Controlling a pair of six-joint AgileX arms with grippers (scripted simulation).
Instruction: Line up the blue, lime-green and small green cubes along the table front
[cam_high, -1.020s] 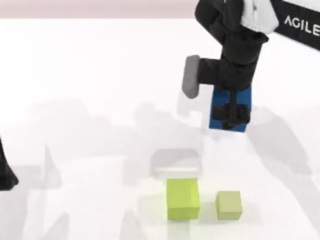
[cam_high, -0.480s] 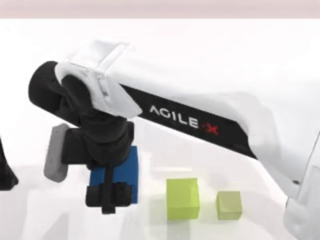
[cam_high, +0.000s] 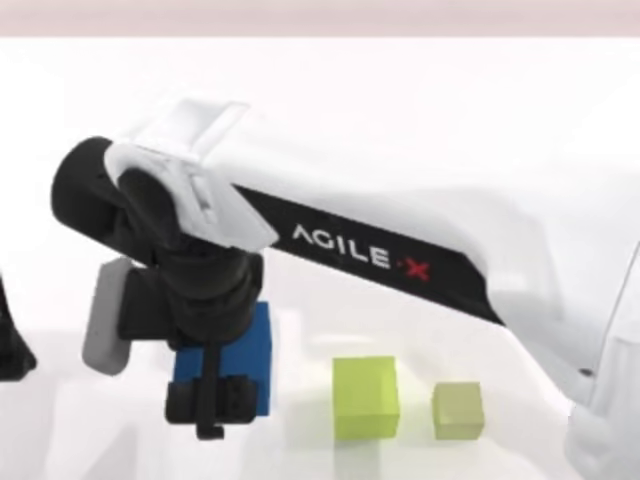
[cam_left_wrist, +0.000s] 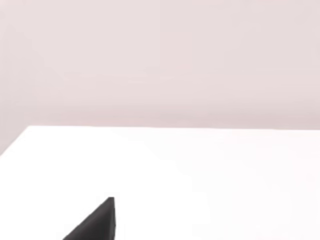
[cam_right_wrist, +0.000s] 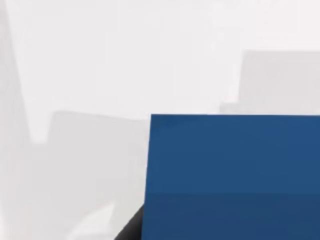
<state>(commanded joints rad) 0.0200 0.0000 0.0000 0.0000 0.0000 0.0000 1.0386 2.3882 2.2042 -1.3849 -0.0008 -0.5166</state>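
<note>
My right arm reaches across the table from the right. Its gripper (cam_high: 218, 388) is shut on the blue cube (cam_high: 256, 350), which it holds near the table front, left of the lime-green cube (cam_high: 366, 397). In the right wrist view the blue cube (cam_right_wrist: 235, 175) fills the lower right, with one dark finger (cam_right_wrist: 131, 231) against its side. I cannot tell whether the blue cube touches the table (cam_high: 400, 120). The small green cube (cam_high: 458, 410) rests just right of the lime-green one, a narrow gap between them. My left gripper (cam_high: 10, 352) is parked at the left edge.
The long white and black forearm of my right arm (cam_high: 400, 265) passes above and behind the two green cubes. The left wrist view holds only the white tabletop (cam_left_wrist: 200, 175), a pale wall behind it and a dark finger tip at the bottom.
My right arm has carried the blue cube from the back right across to the front left, beside the lime-green cube. In the last half second it shifted slightly left and toward the front.
</note>
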